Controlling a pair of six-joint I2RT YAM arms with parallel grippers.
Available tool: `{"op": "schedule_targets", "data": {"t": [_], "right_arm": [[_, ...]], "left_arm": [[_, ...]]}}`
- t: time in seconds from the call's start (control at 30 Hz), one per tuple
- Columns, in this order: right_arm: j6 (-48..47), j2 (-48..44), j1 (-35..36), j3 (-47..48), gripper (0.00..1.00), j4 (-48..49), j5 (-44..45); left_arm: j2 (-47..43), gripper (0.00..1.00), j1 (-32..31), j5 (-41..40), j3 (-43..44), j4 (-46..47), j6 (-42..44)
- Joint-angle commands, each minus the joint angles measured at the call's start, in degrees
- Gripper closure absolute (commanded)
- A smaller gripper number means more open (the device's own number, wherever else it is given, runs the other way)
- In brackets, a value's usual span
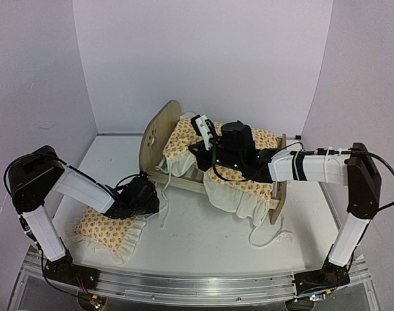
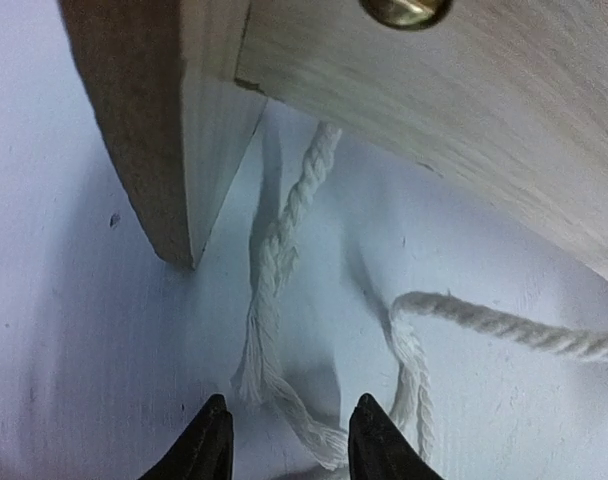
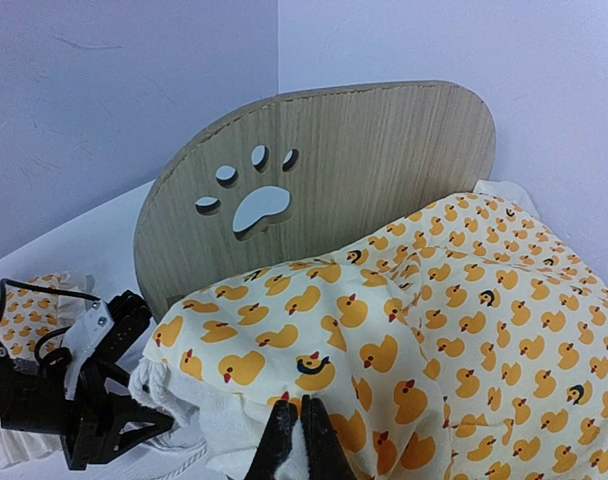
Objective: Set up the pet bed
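The pet bed, a plywood frame with a rounded paw-print headboard (image 1: 157, 133) (image 3: 364, 160) and a low footboard (image 1: 279, 188), stands mid-table. A duck-print ruffled blanket (image 1: 242, 184) (image 3: 434, 310) lies rumpled over it and hides the mattress. My right gripper (image 1: 198, 155) (image 3: 298, 420) is above the bed, shut on the blanket's white ruffled edge. My left gripper (image 1: 155, 197) (image 2: 289, 425) sits low on the table by the bed's near-left leg (image 2: 174, 130). Its jaws stand apart, and a white rope (image 2: 274, 260) lies on the table between the tips.
A matching ruffled pillow (image 1: 109, 230) lies at the front left under the left arm. A second loop of rope (image 1: 268, 236) trails on the table by the footboard. The bed's side rail (image 2: 464, 120) hangs just over the left gripper. Walls close in the back and sides.
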Motion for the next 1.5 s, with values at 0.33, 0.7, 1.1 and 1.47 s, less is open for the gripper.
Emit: {"op": "schedule_targets", "data": {"t": [0.33,0.7,1.1,1.47], "right_arm": [[0.95,-0.96,-0.22,2.41,1.0,2.13,0.12],[0.0,-0.29,-0.27,2.96,1.0,-0.13,0.18],[-1.37,1.98,-0.28,6.45,0.99,-6.25,0.38],[-5.7,9.55,4.02,15.76,0.79,-21.28,5.77]], "left_arm": [[6.37,0.83,2.41,2.27,5.54,2.51,4.43],[-20.57,1.0,2.54,4.68,-6.03,-3.33,8.73],[-41.5,1.0,2.94,9.46,-4.26,-13.89,10.0],[-47.37,1.0,3.01,3.98,9.01,-25.03,20.25]]}}
